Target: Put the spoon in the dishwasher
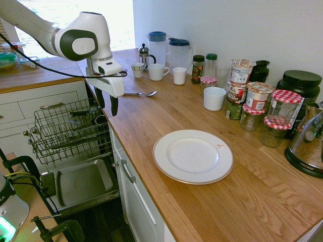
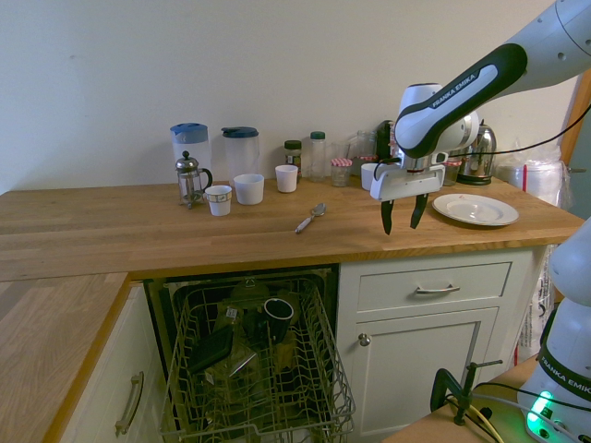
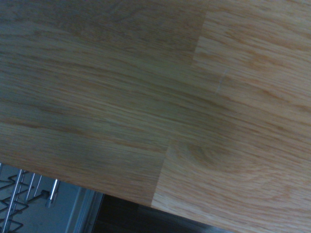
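- Two spread fingers end the gripper (image 1: 107, 105) in the first exterior view, nothing between them, above the near-left edge of the wooden countertop (image 1: 141, 121).
- Silver and slim, the spoon (image 1: 147, 94) lies on the countertop, beyond the gripper.
- At left, below counter height, the dishwasher (image 1: 70, 128) is open, its wire rack holding dark items.
- A white plate (image 1: 193, 156) rests on the countertop, to the right of the gripper; jars (image 1: 273, 131) and a kettle (image 1: 308, 143) stand at the right.
- In the second exterior view, the spoon lies left of the gripper, apart from it, with white cups beyond it to the left.
- The dishwasher rack sits at the near left, a dark mug (image 2: 277, 312) inside.
- The wrist view shows wood grain, the counter edge and a bit of the rack.
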